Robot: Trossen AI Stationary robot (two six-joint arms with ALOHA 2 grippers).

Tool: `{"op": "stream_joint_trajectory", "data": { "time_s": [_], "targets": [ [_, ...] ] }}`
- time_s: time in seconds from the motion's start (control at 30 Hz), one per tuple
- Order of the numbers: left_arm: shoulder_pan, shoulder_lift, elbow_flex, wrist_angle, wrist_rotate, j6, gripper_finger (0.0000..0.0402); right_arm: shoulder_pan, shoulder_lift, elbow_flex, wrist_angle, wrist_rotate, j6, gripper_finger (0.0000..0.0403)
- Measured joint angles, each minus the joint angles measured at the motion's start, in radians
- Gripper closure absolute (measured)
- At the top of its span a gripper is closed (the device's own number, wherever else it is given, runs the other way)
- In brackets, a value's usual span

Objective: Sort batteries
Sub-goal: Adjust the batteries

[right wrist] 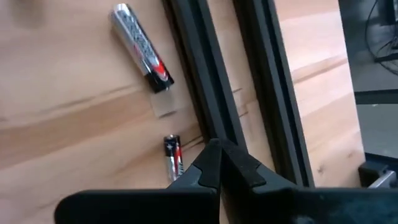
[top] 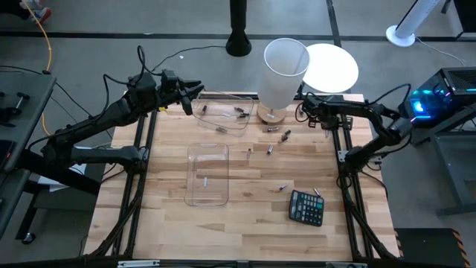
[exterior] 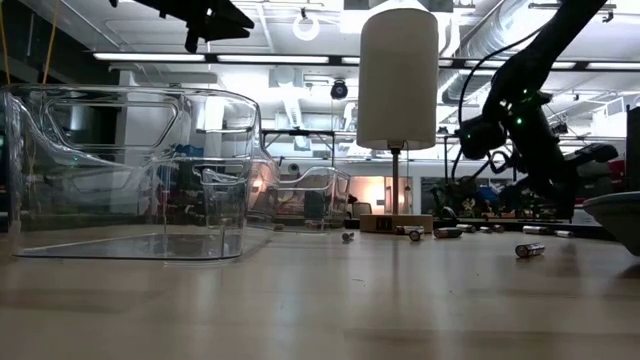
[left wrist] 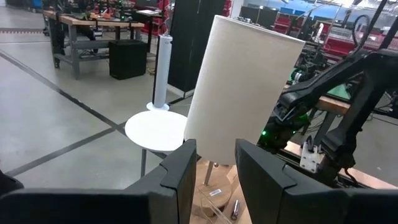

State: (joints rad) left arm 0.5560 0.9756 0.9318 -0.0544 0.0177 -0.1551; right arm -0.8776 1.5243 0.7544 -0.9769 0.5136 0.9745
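Observation:
Several small batteries lie on the wooden table: some in the far clear tray point(top: 223, 117), others loose near the lamp base point(top: 285, 135), at mid-table point(top: 270, 149) and near the calculator point(top: 281, 187). One lies in the near clear container point(top: 207, 174). My left gripper point(top: 195, 93) hovers open and empty above the far tray's left end; its fingers point(left wrist: 214, 168) stand apart. My right gripper point(top: 307, 106) is shut low over the table's far right, beside two batteries point(right wrist: 142, 56) point(right wrist: 174, 158) lying flat by the dark frame rail.
A white lamp point(top: 285, 74) on a wooden base stands at the far middle, between the two grippers. A black calculator point(top: 306, 207) lies near the right front. Dark frame rails point(top: 344, 160) run along the table's left and right edges.

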Motion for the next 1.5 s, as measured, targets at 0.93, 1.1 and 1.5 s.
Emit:
{"op": "stream_joint_trajectory", "data": {
  "time_s": [0.93,1.1,1.5],
  "targets": [
    [0.0,0.0,0.0,-0.001,0.001,0.0,0.0296,-0.103,-0.033,0.015,0.128,0.042,-0.082,0.0403],
    [0.0,0.0,0.0,-0.001,0.001,0.0,0.0296,-0.092,-0.032,0.015,0.176,0.038,-0.039,0.0403],
    [-0.003,0.0,0.0,-0.001,0.001,-0.008,0.0296,-0.061,0.015,0.015,0.253,0.112,0.249,0.0403]
  ]
}}
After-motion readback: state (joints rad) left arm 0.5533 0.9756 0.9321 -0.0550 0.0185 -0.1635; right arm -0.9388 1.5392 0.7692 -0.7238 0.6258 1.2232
